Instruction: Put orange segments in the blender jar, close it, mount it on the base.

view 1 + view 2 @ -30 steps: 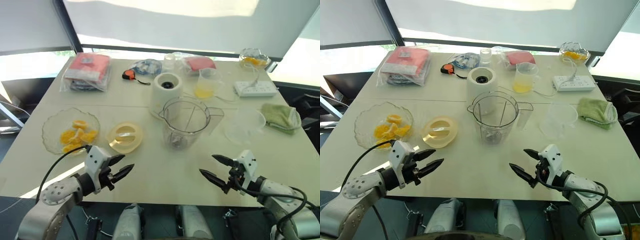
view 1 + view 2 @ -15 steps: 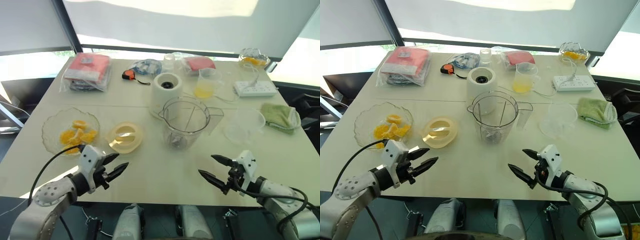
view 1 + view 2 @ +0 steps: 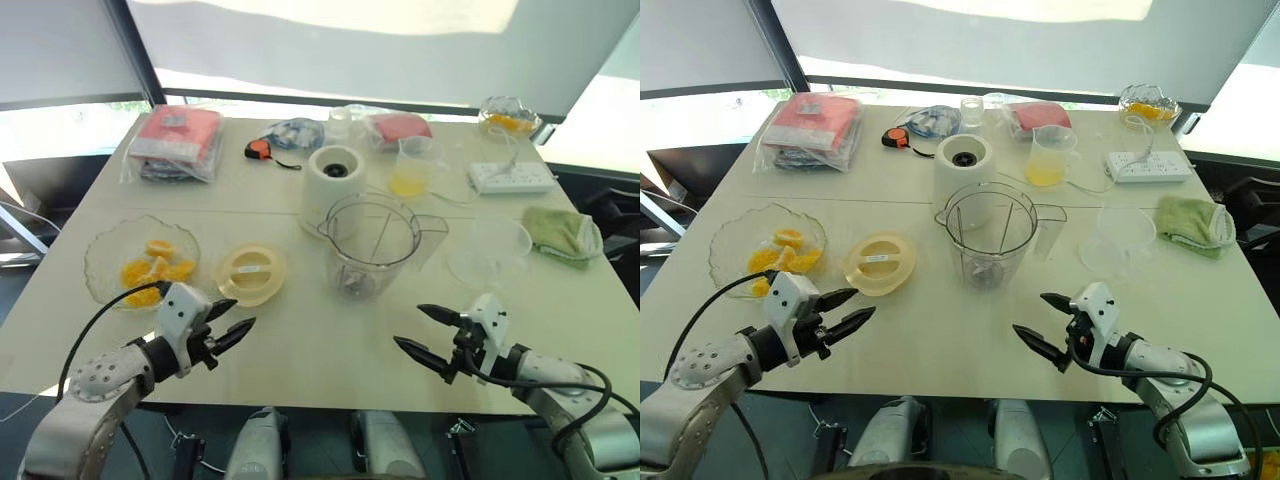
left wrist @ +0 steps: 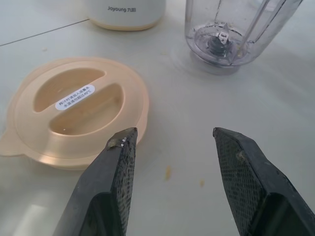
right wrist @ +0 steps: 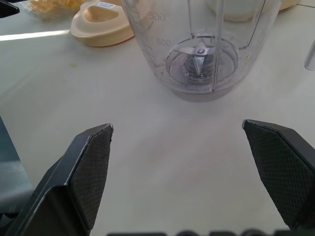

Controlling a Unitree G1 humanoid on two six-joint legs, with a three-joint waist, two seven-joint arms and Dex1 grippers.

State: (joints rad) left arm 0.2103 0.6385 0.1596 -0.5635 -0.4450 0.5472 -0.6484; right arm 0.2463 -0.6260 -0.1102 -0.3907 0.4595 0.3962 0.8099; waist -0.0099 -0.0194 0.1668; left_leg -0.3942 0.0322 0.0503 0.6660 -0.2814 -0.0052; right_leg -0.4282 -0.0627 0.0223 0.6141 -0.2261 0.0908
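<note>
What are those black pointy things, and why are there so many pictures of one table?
They are a robot's two claws, its hands. The left claw and the right claw both hang open over the table, holding nothing. Two pictures come from cameras in the robot's head, looking down. The other two come from cameras on its wrists, so you see each claw's fingers up close. On the table stands a clear blender jar, empty, with a metal blade at the bottom. Behind it is the white base. Nearer the left claw lie a pale lid and a glass dish of orange segments.
</note>
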